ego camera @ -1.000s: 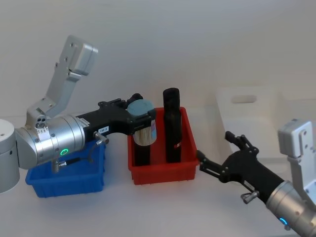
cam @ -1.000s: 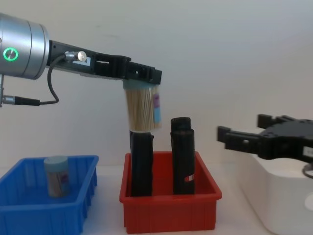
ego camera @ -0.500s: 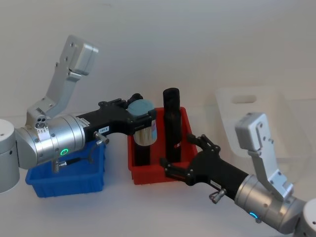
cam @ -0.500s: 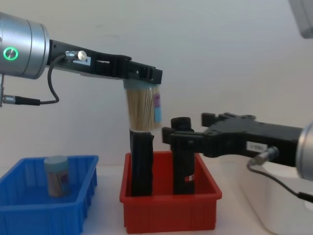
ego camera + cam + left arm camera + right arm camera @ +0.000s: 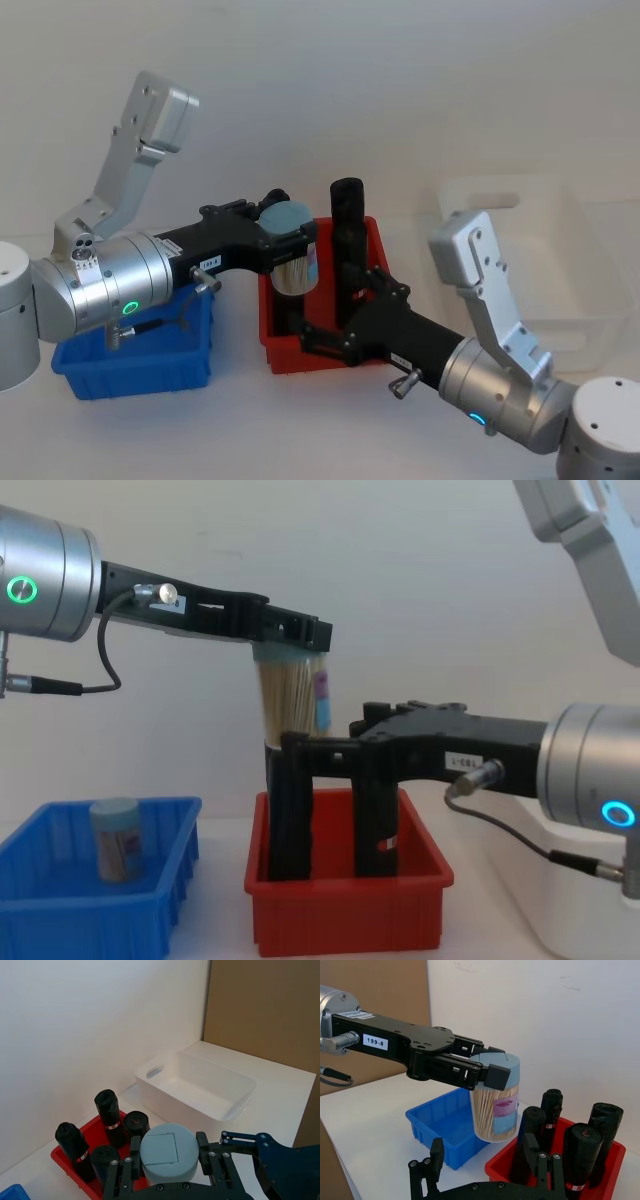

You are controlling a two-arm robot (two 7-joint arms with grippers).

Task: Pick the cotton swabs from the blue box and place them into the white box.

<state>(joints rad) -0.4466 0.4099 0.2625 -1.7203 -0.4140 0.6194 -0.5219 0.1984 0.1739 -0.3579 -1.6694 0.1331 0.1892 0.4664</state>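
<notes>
Your right gripper (image 5: pixel 345 315) has swung across from over the white box (image 5: pixel 545 905). It now reaches low over the near side of the red bin (image 5: pixel 350 915), fingers spread wide and empty, aimed towards the raised tub.

Just beyond it, the left gripper (image 5: pixel 285 235) hangs above the red bin's left part. It is clamped on the lid end of one tub of cotton swabs (image 5: pixel 292 700), upright over the black upright objects (image 5: pixel 347 200).

Gripping by the lid leaves the clear body bare, which looks to me like a handover set-up: the white box lies on your right arm's side.

Farther left, a second tub (image 5: pixel 115 838) stands in the blue box (image 5: pixel 60 900). At the far right, the white box holds no tub yet.
</notes>
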